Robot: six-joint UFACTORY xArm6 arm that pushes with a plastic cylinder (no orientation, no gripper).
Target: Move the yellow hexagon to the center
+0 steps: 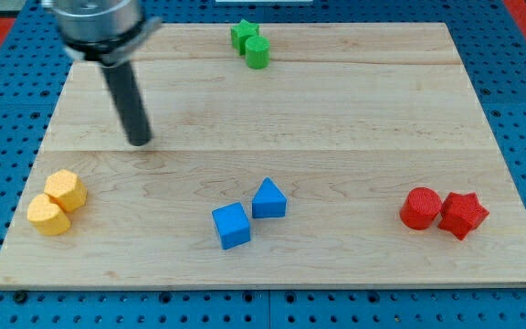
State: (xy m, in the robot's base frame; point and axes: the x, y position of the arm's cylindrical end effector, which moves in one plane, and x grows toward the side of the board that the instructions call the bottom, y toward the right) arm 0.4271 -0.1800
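Note:
The yellow hexagon (66, 190) lies near the board's left edge, touching a second yellow block (48, 215) of rounded shape just below and left of it. My tip (140, 142) rests on the wooden board (336, 110) above and to the right of the yellow hexagon, apart from it by a clear gap. The rod rises from the tip toward the view's top left.
A blue cube (231, 226) and a blue triangular block (268, 198) sit together at bottom centre. A red cylinder (421, 208) and red star (463, 215) lie at the right. A green star (243, 36) and green cylinder (257, 52) sit at top centre.

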